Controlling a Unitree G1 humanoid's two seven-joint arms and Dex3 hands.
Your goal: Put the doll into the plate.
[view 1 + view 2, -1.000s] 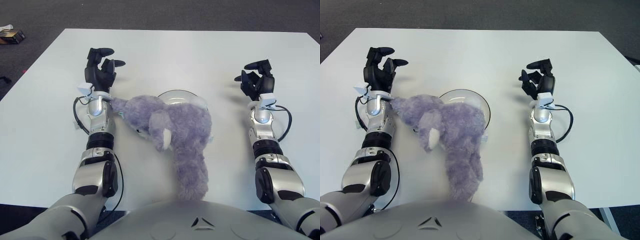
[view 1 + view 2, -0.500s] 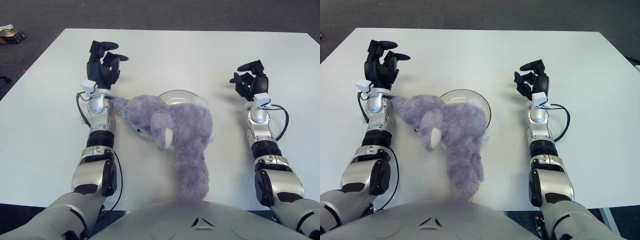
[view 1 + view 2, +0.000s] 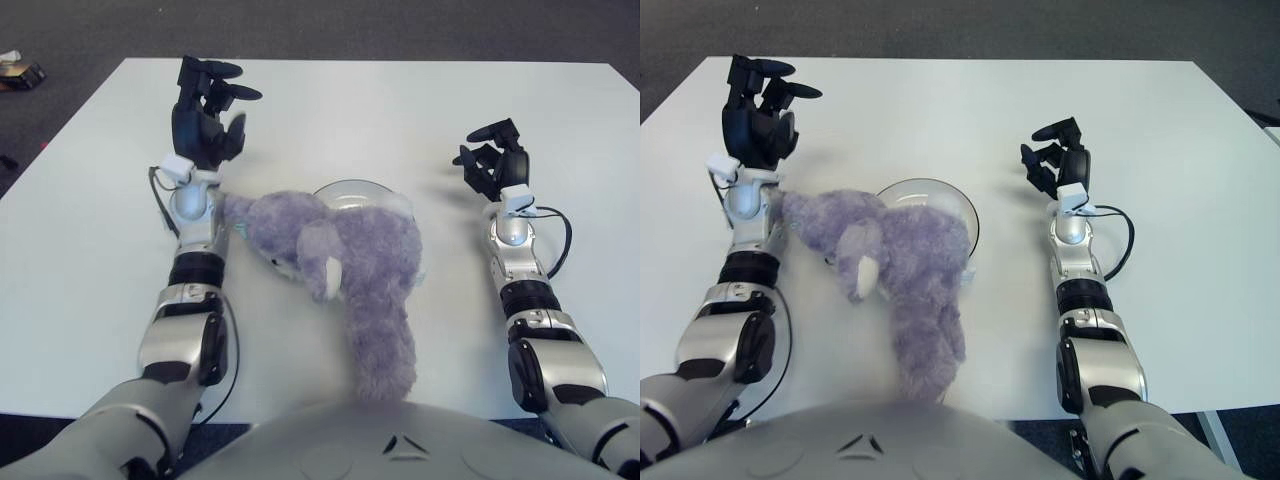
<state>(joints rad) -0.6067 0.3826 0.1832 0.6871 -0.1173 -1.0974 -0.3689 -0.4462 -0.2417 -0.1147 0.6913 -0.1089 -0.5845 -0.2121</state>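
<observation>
Dark carpet lies all around a big white table. Most of the tabletop is bare, with lots of room at the far side and toward both side edges.

Near the front edge lies a fluffy purple elephant doll. It covers most of a glass plate, and only the plate's far rim peeks out. The doll's long back end reaches toward the robot's body, past the plate. Its trunk points to the left, touching the left forearm just below the wrist.

Both arms stretch forward over the table. The left hand is raised beyond the doll's trunk, black fingers spread, holding nothing. The right hand is off to the right of the plate, well apart from the doll, fingers loosely curled, also holding nothing.
</observation>
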